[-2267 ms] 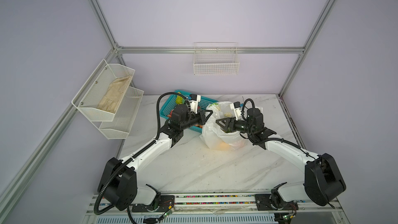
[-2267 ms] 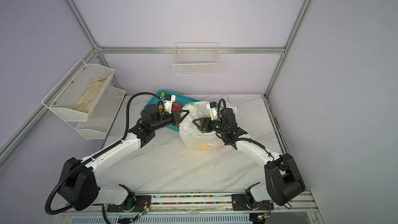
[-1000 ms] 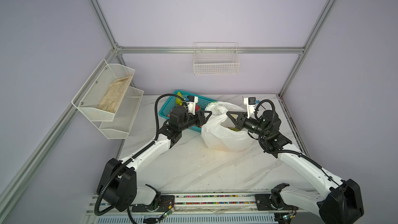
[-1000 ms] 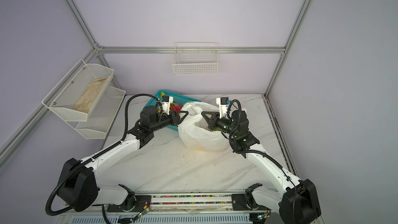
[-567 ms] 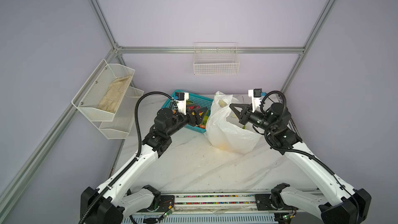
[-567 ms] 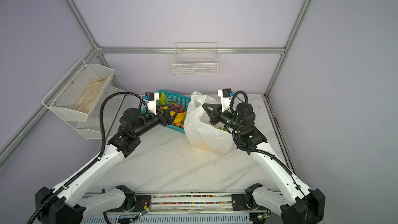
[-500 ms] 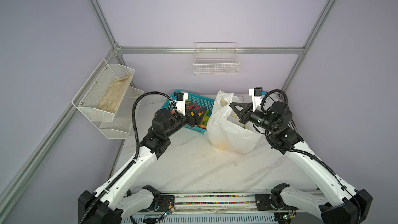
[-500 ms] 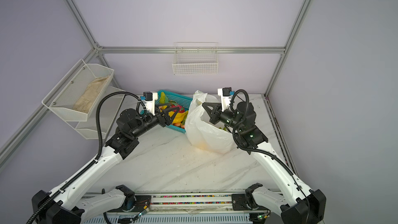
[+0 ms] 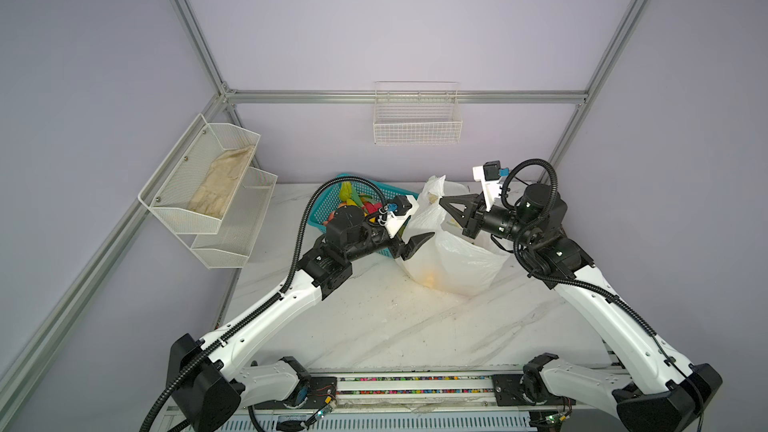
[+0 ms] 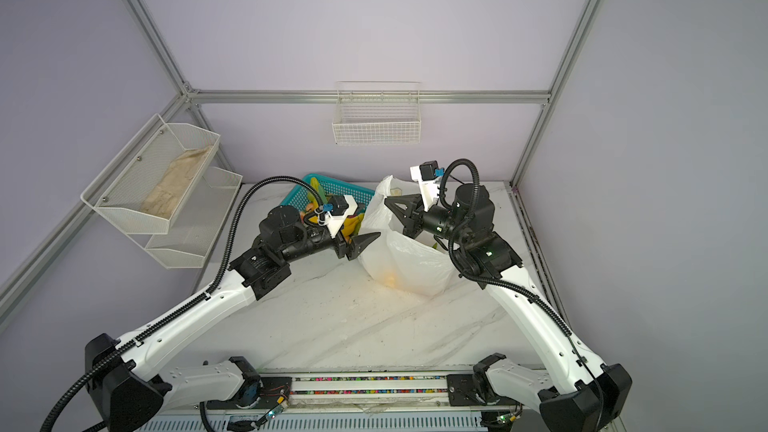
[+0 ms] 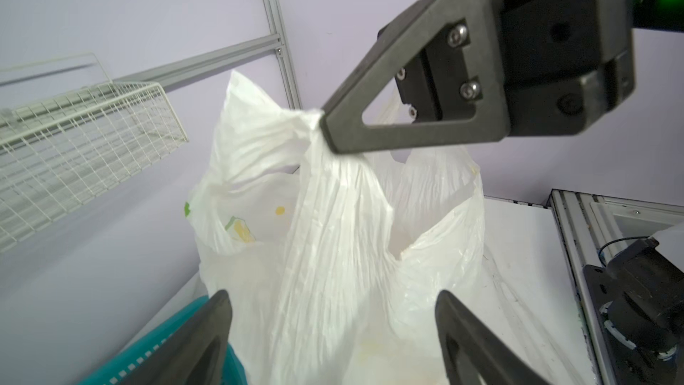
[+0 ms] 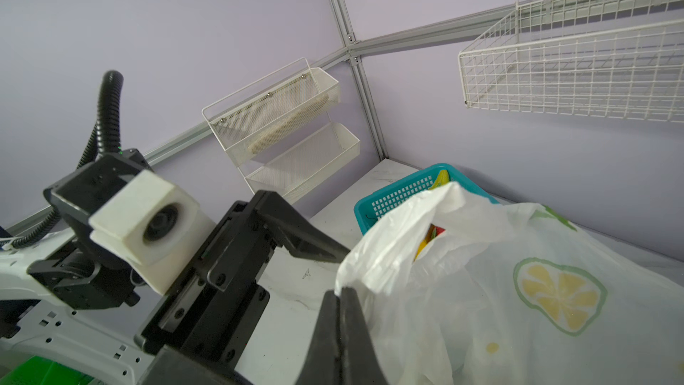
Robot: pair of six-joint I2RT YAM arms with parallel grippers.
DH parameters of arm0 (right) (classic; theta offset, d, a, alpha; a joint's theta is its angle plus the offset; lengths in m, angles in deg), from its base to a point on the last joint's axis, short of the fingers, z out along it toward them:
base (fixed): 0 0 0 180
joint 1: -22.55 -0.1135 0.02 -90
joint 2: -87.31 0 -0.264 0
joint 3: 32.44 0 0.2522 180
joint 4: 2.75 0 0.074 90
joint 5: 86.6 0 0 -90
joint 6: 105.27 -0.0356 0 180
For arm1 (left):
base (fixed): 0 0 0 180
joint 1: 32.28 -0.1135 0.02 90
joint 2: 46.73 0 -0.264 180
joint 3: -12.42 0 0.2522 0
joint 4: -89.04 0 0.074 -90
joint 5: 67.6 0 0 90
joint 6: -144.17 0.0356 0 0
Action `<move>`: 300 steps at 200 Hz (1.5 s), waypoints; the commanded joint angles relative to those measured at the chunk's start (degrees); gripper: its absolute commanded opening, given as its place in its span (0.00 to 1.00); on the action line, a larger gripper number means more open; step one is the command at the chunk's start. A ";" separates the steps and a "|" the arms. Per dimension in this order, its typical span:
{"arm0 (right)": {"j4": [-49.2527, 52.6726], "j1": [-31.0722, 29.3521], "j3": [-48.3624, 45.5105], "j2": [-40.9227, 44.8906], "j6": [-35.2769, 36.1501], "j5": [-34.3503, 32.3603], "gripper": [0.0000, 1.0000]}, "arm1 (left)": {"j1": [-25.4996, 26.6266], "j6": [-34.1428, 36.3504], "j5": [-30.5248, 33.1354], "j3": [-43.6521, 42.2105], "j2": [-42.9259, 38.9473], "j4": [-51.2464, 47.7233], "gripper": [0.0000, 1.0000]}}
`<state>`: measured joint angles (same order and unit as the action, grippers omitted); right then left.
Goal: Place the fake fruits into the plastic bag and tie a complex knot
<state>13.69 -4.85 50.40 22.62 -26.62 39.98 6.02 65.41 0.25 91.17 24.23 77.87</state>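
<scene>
Now, plastic bag [image 9: 453, 259]: upright on table [image 9: 415, 326], just beside teal basket [image 12: 392, 194]; mouth open, no knot.
Fake fruits [image 9: 347, 197]: several lie in basket; orange tint shows through bag's bottom.
Progress: loading seemingly partway; tying remains.
Right gripper [image 11: 325, 131]: clenched on bag's handle.
Left gripper [image 11: 331, 305]: spread wide, empty, facing bag.
Mesh shelf [image 9: 226, 126]: holds cloth [image 9: 220, 180].

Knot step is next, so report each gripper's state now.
Left gripper: open, gripping nothing.
Right gripper: shut on the plastic bag at its handle.
</scene>
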 commanded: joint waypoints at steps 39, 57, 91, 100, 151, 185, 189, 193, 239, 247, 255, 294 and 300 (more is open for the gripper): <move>-2.53 -0.30 -2.98 4.71 3.49 6.29 0.00 | -0.07 10.03 -6.43 14.51 4.51 -7.36 0.89; -3.07 -0.29 -3.48 4.87 3.89 7.94 0.00 | -0.09 10.05 -6.19 15.89 5.88 -7.03 0.90; -5.35 -0.29 -5.11 5.71 3.13 8.70 0.00 | -0.18 10.55 -9.17 19.79 9.19 -9.22 0.91; -5.86 -0.32 -5.44 5.92 2.92 9.19 0.00 | -0.12 10.27 -9.27 20.29 9.47 -9.28 0.90; -7.27 -0.29 -7.04 6.68 1.56 7.78 0.00 | -0.66 3.61 -11.75 16.70 11.03 -2.22 0.62; -5.56 -0.31 -8.90 10.10 1.42 0.51 0.28 | -1.82 -2.72 -11.68 13.70 10.58 2.69 0.43; -5.49 -0.29 -9.31 10.78 1.39 -0.38 0.31 | -1.98 -3.38 -11.42 13.36 10.55 3.23 0.42; -5.36 -0.29 -9.76 11.42 1.56 -1.43 0.34 | -2.05 -3.99 -11.15 12.82 10.55 3.72 0.42; -5.35 -0.46 -14.08 12.70 6.14 -5.64 0.50 | -2.35 -13.72 -9.16 5.47 5.69 12.59 0.41; -5.97 -0.54 -14.46 11.84 6.66 -5.13 0.53 | -2.36 -15.27 -8.73 4.54 5.07 13.60 0.41; -7.20 -0.80 -14.91 11.07 6.62 -5.16 0.56 | -2.36 -16.58 -8.37 3.60 4.50 14.22 0.41; -14.31 -2.93 -16.34 7.71 6.10 -4.89 0.59 | -2.33 -18.28 -7.33 3.36 3.48 13.60 0.36; -14.69 -3.30 -16.34 7.17 6.57 -5.10 0.59 | -2.36 -18.29 -6.93 3.55 3.32 13.58 0.35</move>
<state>5.15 -6.82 34.18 30.75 -21.53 35.26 3.84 50.90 -8.38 95.89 29.52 88.14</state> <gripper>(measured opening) 0.586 0.360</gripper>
